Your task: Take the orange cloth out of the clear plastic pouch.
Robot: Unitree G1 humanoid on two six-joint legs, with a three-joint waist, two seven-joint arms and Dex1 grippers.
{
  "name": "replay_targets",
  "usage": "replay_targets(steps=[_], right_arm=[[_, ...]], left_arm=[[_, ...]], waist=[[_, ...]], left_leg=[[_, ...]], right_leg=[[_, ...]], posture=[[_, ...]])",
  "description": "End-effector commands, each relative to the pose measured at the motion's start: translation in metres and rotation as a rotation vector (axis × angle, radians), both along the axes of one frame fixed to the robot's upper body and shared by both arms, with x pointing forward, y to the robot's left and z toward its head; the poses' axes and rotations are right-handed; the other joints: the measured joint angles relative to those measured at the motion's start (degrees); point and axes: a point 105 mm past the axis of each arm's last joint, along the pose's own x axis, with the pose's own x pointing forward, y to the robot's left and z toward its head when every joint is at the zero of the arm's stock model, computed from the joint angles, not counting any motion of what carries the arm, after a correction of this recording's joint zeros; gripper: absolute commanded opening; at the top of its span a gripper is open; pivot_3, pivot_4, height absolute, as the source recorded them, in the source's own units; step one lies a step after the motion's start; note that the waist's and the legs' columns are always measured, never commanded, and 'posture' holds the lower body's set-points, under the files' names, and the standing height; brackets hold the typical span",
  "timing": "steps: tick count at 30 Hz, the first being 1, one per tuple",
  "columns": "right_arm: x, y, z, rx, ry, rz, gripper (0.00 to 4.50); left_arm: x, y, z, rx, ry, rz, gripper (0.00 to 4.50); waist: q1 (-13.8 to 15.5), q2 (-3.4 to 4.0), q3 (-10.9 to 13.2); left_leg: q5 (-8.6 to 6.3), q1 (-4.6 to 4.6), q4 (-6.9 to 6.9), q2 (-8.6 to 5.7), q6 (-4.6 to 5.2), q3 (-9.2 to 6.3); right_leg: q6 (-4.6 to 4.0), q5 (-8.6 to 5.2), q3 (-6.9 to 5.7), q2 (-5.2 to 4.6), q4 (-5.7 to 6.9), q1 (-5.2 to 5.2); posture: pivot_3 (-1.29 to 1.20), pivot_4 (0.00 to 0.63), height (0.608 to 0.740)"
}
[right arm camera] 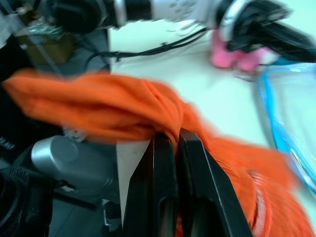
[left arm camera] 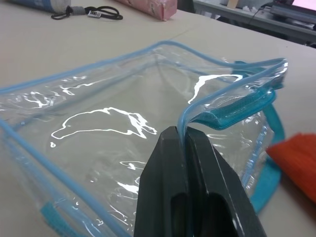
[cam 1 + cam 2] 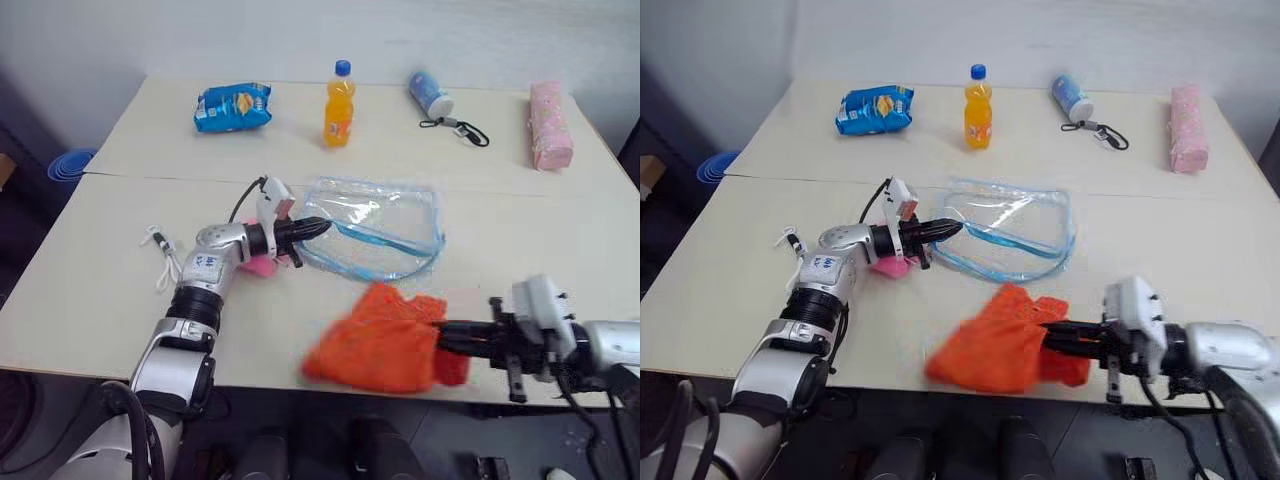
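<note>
I see the table (image 3: 120, 140) carrying the pouch (image 3: 385, 225) near its middle. The pouch lies flat and looks empty; I see clear plastic and blue trim through it, nothing orange inside.

The cloth (image 3: 385, 340) is fully outside the pouch. It is held up above the near table edge, well apart from the pouch opening, with part of it hanging over the edge.

My right gripper (image 1: 170, 140) has its jaws closed on a fold of the cloth, as the right wrist view shows.

My left gripper (image 2: 183, 136) has its jaws closed on the blue-trimmed rim of the pouch, pinning the open edge in place.

A pink toy (image 3: 258, 265) lies just beside my left wrist and plays no part.

Status: I judge extraction complete. Remaining, as I judge it: set the cloth down securely on the table, let go of both items, and withdraw both arms.
</note>
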Motion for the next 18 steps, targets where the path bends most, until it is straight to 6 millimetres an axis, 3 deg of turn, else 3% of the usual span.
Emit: replay_targets(steps=[1, 5, 8, 10, 13, 16, 18], right_arm=[[0.002, -0.033, 0.041, 0.056, -0.096, -0.169, 0.03], [0.017, -0.089, 0.057, 0.001, -0.191, -0.385, 0.03], [0.034, -0.126, 0.054, -0.074, -0.286, -0.524, 0.03], [0.040, -0.140, 0.047, -0.110, -0.313, -0.562, 0.03], [0.045, -0.165, 0.013, -0.243, -0.340, -0.603, 0.03], [0.040, -0.170, -0.030, -0.314, -0.273, -0.569, 0.03], [0.036, -0.171, -0.047, -0.332, -0.245, -0.559, 0.03]], left_arm=[[-0.001, 0.006, 0.006, -0.015, -0.019, 0.015, 0.00], [-0.007, 0.006, 0.004, -0.011, -0.010, -0.026, 0.00], [-0.009, 0.005, 0.005, -0.008, -0.015, -0.041, 0.00], [-0.009, 0.004, 0.006, -0.007, -0.019, -0.046, 0.00], [-0.010, 0.000, 0.009, -0.004, -0.031, -0.063, 0.00], [-0.014, -0.001, 0.011, 0.007, -0.045, -0.087, 0.00], [-0.017, 0.000, 0.010, 0.021, -0.053, -0.102, 0.00]], waist=[[0.2, 0.00, 0.0], [0.4, -0.01, 0.0], [0.4, -0.03, 0.0], [0.3, -0.02, 0.0], [0.3, -0.02, 0.0], [0.3, -0.02, 0.0], [0.3, 0.00, 0.0]], left_leg=[[0.00, 0.01, 0.00, 0.00, 0.00, 0.00], [-0.01, 0.01, -0.01, 0.00, 0.01, 0.00], [-0.03, 0.01, -0.01, -0.02, 0.06, 0.07], [-0.03, 0.01, -0.02, -0.02, 0.07, 0.09], [-0.02, 0.02, -0.05, -0.01, 0.05, 0.09], [-0.02, 0.02, -0.05, 0.00, 0.05, 0.12], [-0.01, 0.01, -0.06, 0.00, 0.04, 0.12]], right_leg=[[0.00, 0.00, 0.00, 0.00, -0.01, 0.02], [0.00, 0.00, 0.00, 0.00, -0.02, 0.02], [0.00, 0.00, 0.05, -0.01, -0.11, 0.05], [0.00, 0.00, 0.05, 0.00, -0.11, 0.03], [0.00, 0.00, 0.05, 0.02, -0.08, 0.00], [0.00, 0.00, 0.06, 0.02, -0.11, 0.01], [0.00, 0.00, 0.06, 0.02, -0.10, 0.00]], posture=[[0.00, 0.150, 0.740], [0.00, 0.150, 0.740], [0.00, 0.150, 0.740], [0.00, 0.150, 0.740], [0.00, 0.150, 0.740], [0.00, 0.150, 0.740], [0.00, 0.150, 0.740]])
